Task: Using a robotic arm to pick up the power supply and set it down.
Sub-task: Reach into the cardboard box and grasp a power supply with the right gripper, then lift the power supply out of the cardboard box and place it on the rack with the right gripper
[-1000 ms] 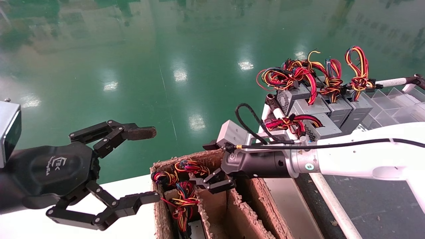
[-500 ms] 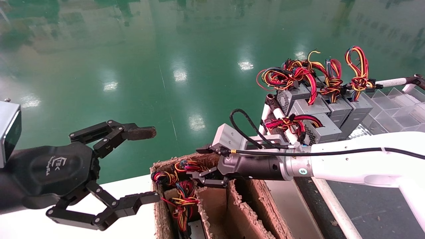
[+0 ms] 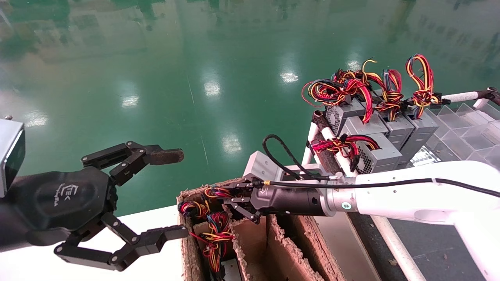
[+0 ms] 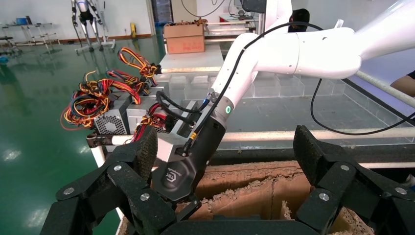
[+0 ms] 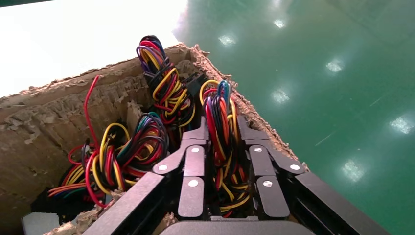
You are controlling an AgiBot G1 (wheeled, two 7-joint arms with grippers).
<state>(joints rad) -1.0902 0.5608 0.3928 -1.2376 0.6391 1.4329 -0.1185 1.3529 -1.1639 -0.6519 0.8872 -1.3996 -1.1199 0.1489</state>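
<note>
gripping only the wire bundle (image 5: pixel 222 127), the right pincer (image 5: pixel 222 166) is narrow around it; the power supply sits hidden in the box (image 3: pixel 250 249). wires could slip or snag cardboard. left pincer (image 3: pixel 168 195) hangs wide.

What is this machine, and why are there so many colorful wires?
It is a robot with two arms. One picture comes from a camera on its head; the other two come from cameras on its wrists.

The white right arm reaches into a torn cardboard box. Its black tool sits around a bunch of red, yellow and black wires, as the right wrist picture shows up close. Those wires belong to a power supply in the box; its metal body is hidden. More wire bunches sit in the box too.

The left tool hangs open beside the box, holding nothing.

Behind, on a rack, stand more grey power supplies with their own wires.
</note>
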